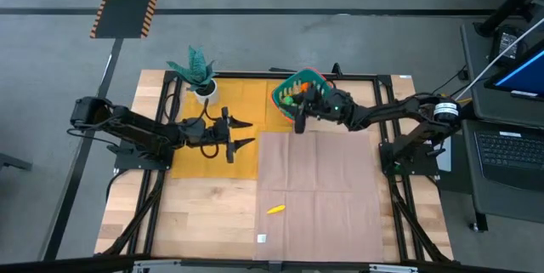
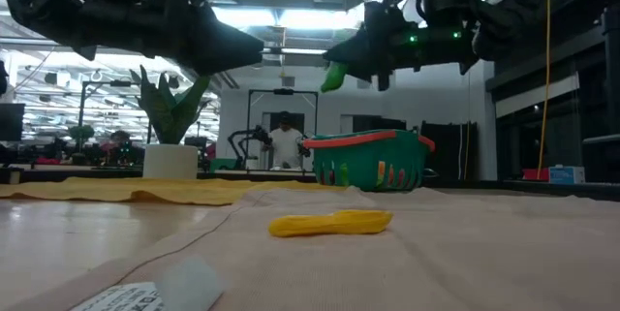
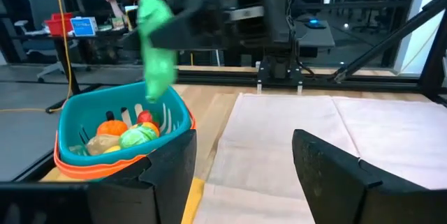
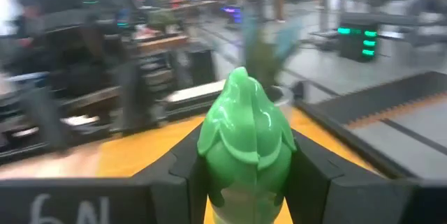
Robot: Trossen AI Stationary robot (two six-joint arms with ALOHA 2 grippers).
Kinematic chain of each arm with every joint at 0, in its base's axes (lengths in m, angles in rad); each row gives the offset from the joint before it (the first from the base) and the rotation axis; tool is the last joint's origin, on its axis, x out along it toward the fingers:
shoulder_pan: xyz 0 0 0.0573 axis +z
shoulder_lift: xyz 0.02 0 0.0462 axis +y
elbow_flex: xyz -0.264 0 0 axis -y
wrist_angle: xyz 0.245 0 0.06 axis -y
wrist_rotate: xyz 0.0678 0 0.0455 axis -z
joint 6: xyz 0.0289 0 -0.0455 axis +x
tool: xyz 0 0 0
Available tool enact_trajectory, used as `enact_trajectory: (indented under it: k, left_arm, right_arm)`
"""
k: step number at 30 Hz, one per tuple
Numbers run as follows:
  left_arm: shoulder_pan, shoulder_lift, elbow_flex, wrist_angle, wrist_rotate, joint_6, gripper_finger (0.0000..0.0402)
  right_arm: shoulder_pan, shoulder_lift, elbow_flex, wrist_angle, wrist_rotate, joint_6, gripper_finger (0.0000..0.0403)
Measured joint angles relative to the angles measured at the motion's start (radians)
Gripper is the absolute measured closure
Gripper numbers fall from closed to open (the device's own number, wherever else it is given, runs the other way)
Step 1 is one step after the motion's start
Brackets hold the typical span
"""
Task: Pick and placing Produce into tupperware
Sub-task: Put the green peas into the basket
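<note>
The teal tupperware (image 1: 297,88) with an orange-red rim stands at the table's far middle and holds several pieces of produce (image 3: 122,135). Just beside its near rim my right gripper (image 1: 299,118) hovers, shut on a green toy vegetable (image 4: 244,140). A yellow piece of produce (image 1: 275,209) lies on the tan cloth (image 1: 319,188), nearer the front. My left gripper (image 1: 245,134) hangs open over the yellow cloth (image 1: 212,150), left of the tupperware, with nothing between its fingers. My right gripper pinches the green vegetable by its two opposite sides (image 4: 209,182) between its two fingers, which reach in level from the table's right. The vegetable's pointed end (image 4: 241,77) juts past the fingertips. It is lifted clear, beside and above the tupperware's rim (image 3: 174,116).
A teal potted plant (image 1: 200,73) in a white pot stands at the far left on the yellow cloth. A small white label (image 1: 262,239) lies near the front edge. Black frame rails run along the table's sides. A person stands in the room beyond (image 2: 285,143).
</note>
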Motion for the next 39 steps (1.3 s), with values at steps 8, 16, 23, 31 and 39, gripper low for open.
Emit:
enact_trajectory:
  k: [8, 16, 23, 31, 39]
  left_arm:
    - [0.000, 0.000, 0.000, 0.000, 0.000, 0.049, 0.0172]
    - [0.000, 0.000, 0.000, -0.014, 0.000, 0.050, 0.0179]
    - [0.000, 0.000, 0.000, -0.094, 0.000, 0.057, 0.0174]
    - [0.000, 0.001, 0.000, -0.142, 0.000, 0.126, 0.0180]
    - [0.004, 0.001, 0.000, -0.178, 0.000, 0.153, 0.0175]
  right_arm:
    - [-0.092, -0.014, 0.000, -0.068, 0.090, 0.054, 0.0263]
    - [-0.143, -0.014, 0.000, -0.084, 0.190, 0.076, 0.0263]
    - [-0.183, -0.014, 0.033, -0.252, 0.205, 0.080, 0.0263]
    - [-0.192, -0.014, 0.286, -0.761, 0.202, 0.080, 0.0263]
    - [-0.192, -0.014, 0.510, -1.170, 0.199, 0.078, 0.0263]
